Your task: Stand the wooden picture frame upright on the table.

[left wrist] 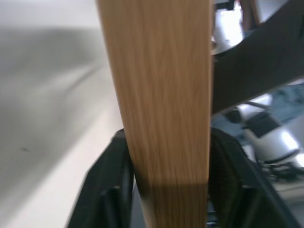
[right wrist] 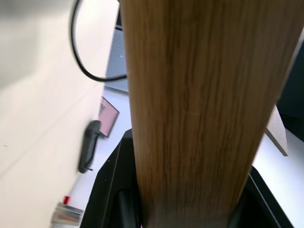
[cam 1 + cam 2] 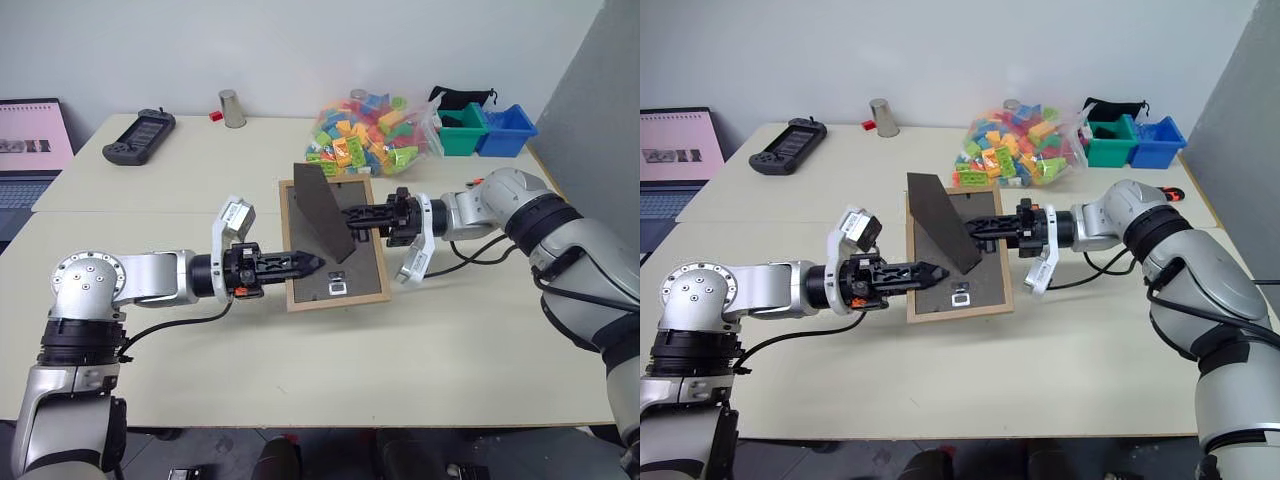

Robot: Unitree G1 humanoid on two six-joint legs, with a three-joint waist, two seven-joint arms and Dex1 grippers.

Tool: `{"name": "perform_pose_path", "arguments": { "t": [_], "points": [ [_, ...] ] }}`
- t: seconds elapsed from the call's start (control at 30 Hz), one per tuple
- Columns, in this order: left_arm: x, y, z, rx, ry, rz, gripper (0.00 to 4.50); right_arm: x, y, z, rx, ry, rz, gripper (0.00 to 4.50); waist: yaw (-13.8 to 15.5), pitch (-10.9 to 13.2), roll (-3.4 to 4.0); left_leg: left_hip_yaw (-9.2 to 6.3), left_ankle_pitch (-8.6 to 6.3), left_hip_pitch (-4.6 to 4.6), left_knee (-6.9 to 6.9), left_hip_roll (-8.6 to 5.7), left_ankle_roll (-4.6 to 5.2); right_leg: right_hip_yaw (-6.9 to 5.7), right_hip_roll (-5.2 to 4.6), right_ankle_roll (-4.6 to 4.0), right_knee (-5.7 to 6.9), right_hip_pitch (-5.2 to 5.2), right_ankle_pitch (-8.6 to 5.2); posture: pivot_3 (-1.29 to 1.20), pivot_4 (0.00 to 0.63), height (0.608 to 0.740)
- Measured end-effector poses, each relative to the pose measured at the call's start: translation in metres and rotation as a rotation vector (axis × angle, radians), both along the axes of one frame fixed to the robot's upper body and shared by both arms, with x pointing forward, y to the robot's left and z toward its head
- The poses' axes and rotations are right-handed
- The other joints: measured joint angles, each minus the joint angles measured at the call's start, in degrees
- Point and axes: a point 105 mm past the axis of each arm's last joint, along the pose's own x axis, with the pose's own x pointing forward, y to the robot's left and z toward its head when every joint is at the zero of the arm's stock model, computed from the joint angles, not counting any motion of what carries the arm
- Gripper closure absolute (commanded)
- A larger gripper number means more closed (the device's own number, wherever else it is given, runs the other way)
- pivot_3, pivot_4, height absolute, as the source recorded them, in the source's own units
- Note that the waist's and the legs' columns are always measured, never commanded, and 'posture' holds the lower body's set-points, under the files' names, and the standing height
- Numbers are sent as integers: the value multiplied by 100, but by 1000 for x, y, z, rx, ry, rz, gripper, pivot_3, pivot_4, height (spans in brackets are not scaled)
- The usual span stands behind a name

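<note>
The wooden picture frame (image 3: 340,299) lies roughly level over the middle of the table (image 3: 450,340), dark back panel facing up. Its fold-out stand (image 3: 322,205) sticks up from the panel. My left gripper (image 3: 310,263) reaches in from the left and is opening around the frame's left wooden edge. My right gripper (image 3: 352,212) comes from the right and is shut on the frame's right edge near its far corner. In both wrist views the light-wood edge (image 1: 161,95) (image 2: 199,104) runs up between the black fingers (image 1: 111,190). The picture on the front is hidden underneath.
A clear bag of coloured blocks (image 3: 365,135) sits just behind the frame. Green (image 3: 463,130) and blue (image 3: 505,128) bins stand at the back right. A metal cup (image 3: 232,108), a black controller (image 3: 139,136) and a laptop (image 3: 30,150) are at the back left.
</note>
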Motion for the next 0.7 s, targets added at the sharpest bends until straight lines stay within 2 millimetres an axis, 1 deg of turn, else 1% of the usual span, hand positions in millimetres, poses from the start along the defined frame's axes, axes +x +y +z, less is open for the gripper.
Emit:
{"name": "perform_pose_path", "arguments": {
  "t": [0.2, 0.27, 0.4, 0.5, 0.6, 0.63, 0.7],
  "points": [
    [-1, 1, 1, 26, -35, -7, 341, 0, 0, -1, -11, 14, -10, 3198, -2, 0, 0, -1, 0, -1, 0, 0, 0, -1, 0, 0, 0, 0, 0, 0, 150, 740],
    [-2, 5, 2, 53, -61, -5, 30, 3, -2, -1, -7, 23, -28, 3198, -5, 0, 0, -1, 0, 0, 0, 0, 1, 0, 0, 0, 0, 0, 0, 0, 150, 740],
    [-6, 20, 7, 129, -134, 21, 0, 7, -4, -4, -4, 71, -73, 3198, -18, 0, 0, 0, -3, 0, -1, 0, 5, -1, 0, 0, -1, 1, 0, 0, 150, 740],
    [-4, 32, 1, 182, -168, 68, 0, 11, -7, -6, 29, 167, -131, 3199, -29, 0, 0, -1, -4, 2, -1, 1, 7, -2, -1, 0, -3, 7, 0, 0, 150, 740],
    [-1, 44, 3, 241, -262, 118, 0, 14, -10, -20, 35, 343, -204, 3199, -37, -2, -5, 0, -4, 1, 0, 2, 8, -4, -1, 0, -7, 13, 0, 0, 150, 740],
    [1, 48, 8, 249, -313, 142, 0, 14, -9, -26, 52, 418, -222, 3199, -45, -1, -7, 2, -4, 4, 1, 6, 8, -5, -1, 0, -9, 17, 0, 0, 150, 740],
    [2, 54, 17, 255, -393, 180, 0, 16, -4, -30, 81, 513, -251, 3199, -50, -1, -8, 5, -4, 4, 1, 11, 7, -8, -1, 0, -8, 17, 0, 0, 150, 740]
  ]
}}
